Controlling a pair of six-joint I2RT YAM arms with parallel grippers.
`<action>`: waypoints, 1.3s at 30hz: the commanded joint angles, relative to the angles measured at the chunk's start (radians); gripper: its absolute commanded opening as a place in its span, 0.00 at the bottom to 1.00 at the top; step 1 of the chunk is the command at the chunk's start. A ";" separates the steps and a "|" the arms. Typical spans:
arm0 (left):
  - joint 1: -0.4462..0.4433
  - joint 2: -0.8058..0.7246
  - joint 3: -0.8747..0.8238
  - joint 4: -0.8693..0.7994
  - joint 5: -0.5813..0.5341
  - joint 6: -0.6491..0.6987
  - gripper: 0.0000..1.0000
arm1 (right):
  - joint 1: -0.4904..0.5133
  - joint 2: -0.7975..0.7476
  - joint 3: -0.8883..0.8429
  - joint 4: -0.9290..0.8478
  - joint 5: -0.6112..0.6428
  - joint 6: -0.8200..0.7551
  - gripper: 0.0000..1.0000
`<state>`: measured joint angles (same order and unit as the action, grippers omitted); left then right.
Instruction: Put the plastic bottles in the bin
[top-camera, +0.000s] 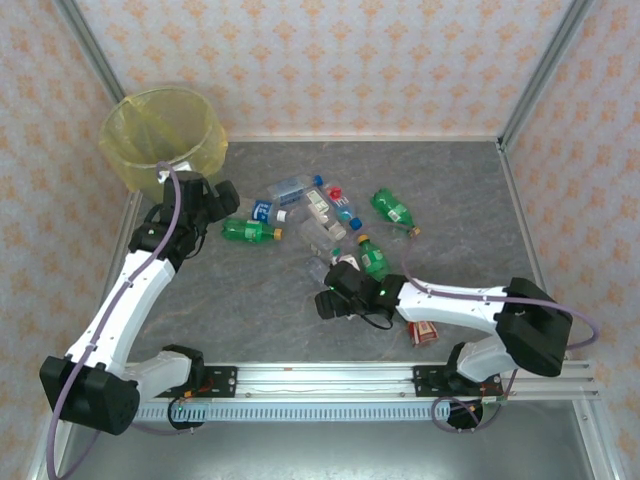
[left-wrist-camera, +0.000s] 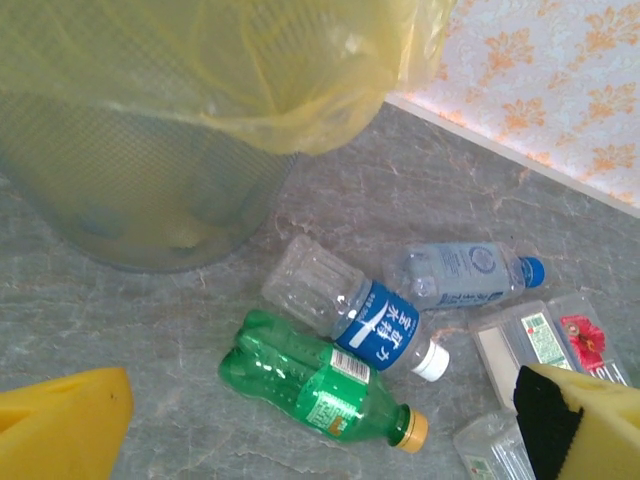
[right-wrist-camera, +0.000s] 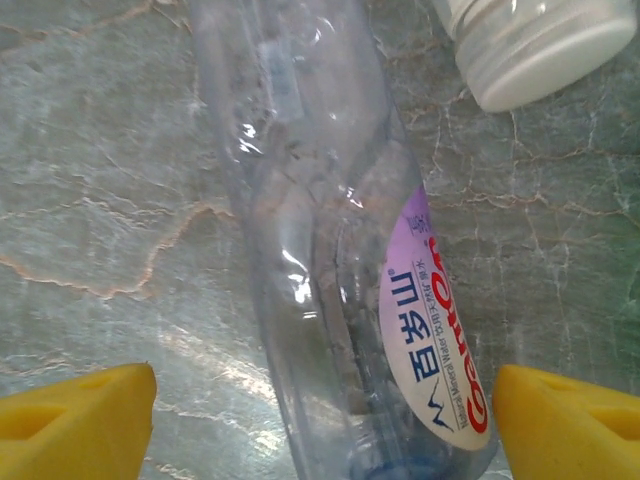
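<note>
Between the pads (right-wrist-camera: 75, 415) of my right gripper (right-wrist-camera: 320, 425) — clear bottle (right-wrist-camera: 330, 250), flat on the table (right-wrist-camera: 100, 150).
Jaws wide, not yet clamped; its long axis crosses my closing line — bin (top-camera: 205, 150) well apart, far-left corner.

My left gripper (top-camera: 220, 203), jaws spread wide, hangs just beside the bin (top-camera: 128, 152) on an outstretched arm, while my right gripper (top-camera: 328, 300), arm bent leftward, sits well apart from it, pads seemingly parted.
</note>
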<state>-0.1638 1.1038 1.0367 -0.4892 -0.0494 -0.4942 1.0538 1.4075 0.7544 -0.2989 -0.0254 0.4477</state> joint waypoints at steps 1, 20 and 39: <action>0.002 -0.021 -0.038 0.061 0.065 -0.046 0.99 | 0.003 0.043 -0.005 0.055 0.023 -0.030 0.87; -0.011 -0.071 -0.101 0.068 0.228 -0.051 0.99 | 0.004 0.171 0.079 0.073 0.053 -0.131 0.54; -0.126 -0.078 -0.194 0.425 0.514 -0.254 0.91 | 0.006 0.057 0.294 0.090 0.212 -0.177 0.51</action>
<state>-0.2642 1.0462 0.8677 -0.1909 0.3908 -0.6979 1.0534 1.4925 1.0168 -0.2199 0.1215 0.2886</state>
